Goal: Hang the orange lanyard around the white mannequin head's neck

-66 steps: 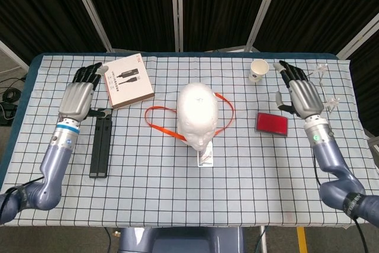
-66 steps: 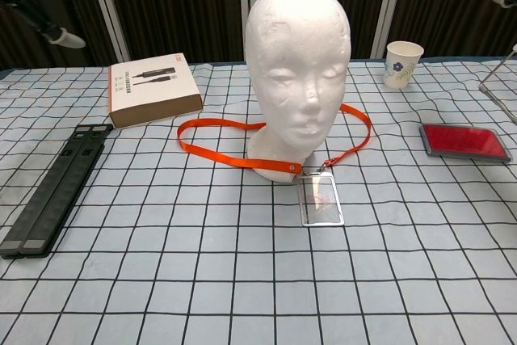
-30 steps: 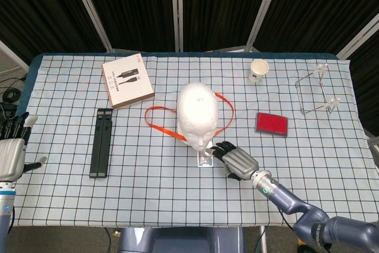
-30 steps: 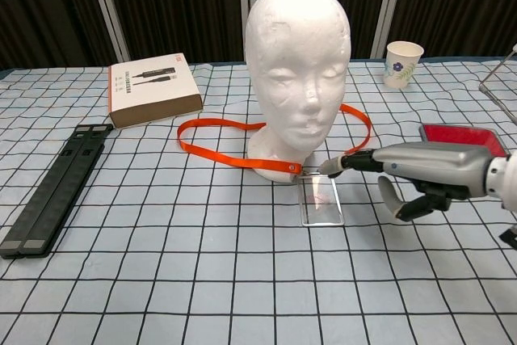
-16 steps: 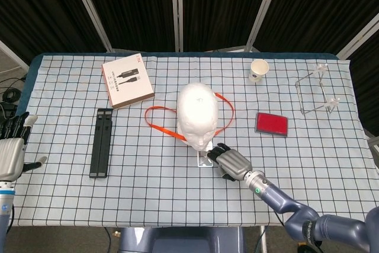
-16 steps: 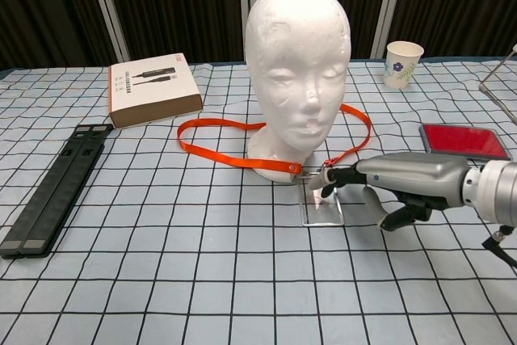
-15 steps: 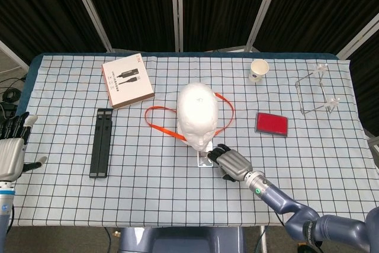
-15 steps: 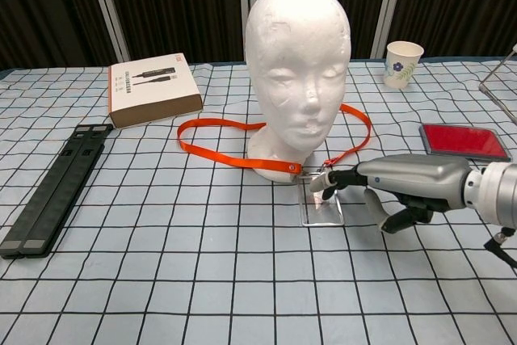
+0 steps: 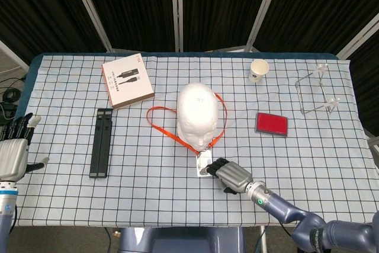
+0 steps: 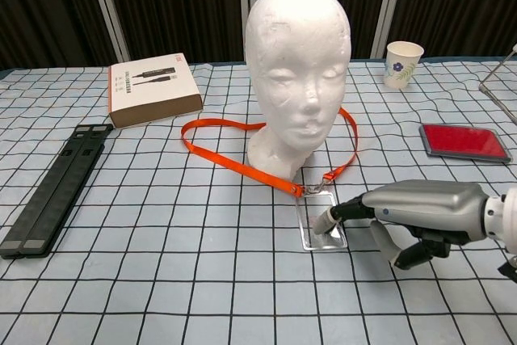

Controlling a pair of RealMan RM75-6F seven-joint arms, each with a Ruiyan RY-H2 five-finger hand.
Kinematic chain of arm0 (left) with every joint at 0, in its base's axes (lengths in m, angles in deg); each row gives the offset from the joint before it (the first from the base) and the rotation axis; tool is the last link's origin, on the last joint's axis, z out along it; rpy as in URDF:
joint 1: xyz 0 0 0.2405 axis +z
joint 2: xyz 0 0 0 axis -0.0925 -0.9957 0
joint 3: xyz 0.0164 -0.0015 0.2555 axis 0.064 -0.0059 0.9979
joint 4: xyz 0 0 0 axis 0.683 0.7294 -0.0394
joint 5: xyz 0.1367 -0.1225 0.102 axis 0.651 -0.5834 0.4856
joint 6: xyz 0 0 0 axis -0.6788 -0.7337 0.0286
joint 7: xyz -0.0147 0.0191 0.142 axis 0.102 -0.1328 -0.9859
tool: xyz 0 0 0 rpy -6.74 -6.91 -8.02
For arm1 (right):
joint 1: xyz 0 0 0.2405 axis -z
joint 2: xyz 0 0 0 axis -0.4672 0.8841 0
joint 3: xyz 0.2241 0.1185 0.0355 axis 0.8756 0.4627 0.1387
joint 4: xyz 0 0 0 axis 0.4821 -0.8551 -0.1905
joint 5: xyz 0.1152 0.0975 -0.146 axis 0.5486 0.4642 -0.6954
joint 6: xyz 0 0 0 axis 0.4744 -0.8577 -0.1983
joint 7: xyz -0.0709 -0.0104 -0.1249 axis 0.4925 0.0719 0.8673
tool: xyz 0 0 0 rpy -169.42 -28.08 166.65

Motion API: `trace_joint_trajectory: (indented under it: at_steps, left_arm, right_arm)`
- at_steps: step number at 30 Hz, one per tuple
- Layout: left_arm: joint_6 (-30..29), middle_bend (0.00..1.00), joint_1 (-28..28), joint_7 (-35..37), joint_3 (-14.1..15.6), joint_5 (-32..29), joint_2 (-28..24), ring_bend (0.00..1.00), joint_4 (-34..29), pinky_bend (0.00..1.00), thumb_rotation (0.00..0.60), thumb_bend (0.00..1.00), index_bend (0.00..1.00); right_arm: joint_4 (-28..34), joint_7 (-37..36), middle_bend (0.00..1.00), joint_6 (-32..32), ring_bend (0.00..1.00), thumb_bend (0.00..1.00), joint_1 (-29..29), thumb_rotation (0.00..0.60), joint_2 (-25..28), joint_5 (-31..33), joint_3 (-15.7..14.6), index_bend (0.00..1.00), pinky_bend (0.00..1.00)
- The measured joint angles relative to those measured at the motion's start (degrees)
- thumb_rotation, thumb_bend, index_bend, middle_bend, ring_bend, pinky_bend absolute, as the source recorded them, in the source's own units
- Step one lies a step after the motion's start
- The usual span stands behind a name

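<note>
The white mannequin head (image 9: 198,115) (image 10: 297,70) stands upright mid-table. The orange lanyard (image 9: 161,124) (image 10: 220,148) lies flat on the cloth, looped around the head's base, its strap running to a clear badge holder (image 9: 204,162) (image 10: 319,220) in front of the face. My right hand (image 9: 232,176) (image 10: 420,209) reaches in low from the right; an outstretched fingertip (image 10: 329,221) presses on the badge, with the thumb apart and nothing gripped. My left hand (image 9: 13,155) hovers at the far left edge, fingers spread, holding nothing; the chest view does not show it.
A brown-and-white box (image 9: 127,81) (image 10: 153,89) and a black folded bar (image 9: 102,141) (image 10: 52,187) lie left of the head. A paper cup (image 9: 259,70) (image 10: 402,64), a red case (image 9: 272,124) (image 10: 464,140) and a clear acrylic stand (image 9: 314,93) sit on the right.
My right hand has slid toward the front edge, dragging the badge with it; the lanyard loop has drawn tighter against the mannequin's base. The left hand has moved out to the left.
</note>
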Motion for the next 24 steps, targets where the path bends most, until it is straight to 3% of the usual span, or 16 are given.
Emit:
trace_joint_trajectory:
  at_steps: [24]
  left_arm:
    - [1.1,0.00,0.9,-0.6,-0.9,1.0,0.3,0.00,-0.1,0.00,0.600,0.17,0.00]
  right_arm:
    - [9.7,-2.8,0.23,0.0,0.16,1.00,-1.2,0.600,4.8,-8.5,-7.4,0.21,0.14]
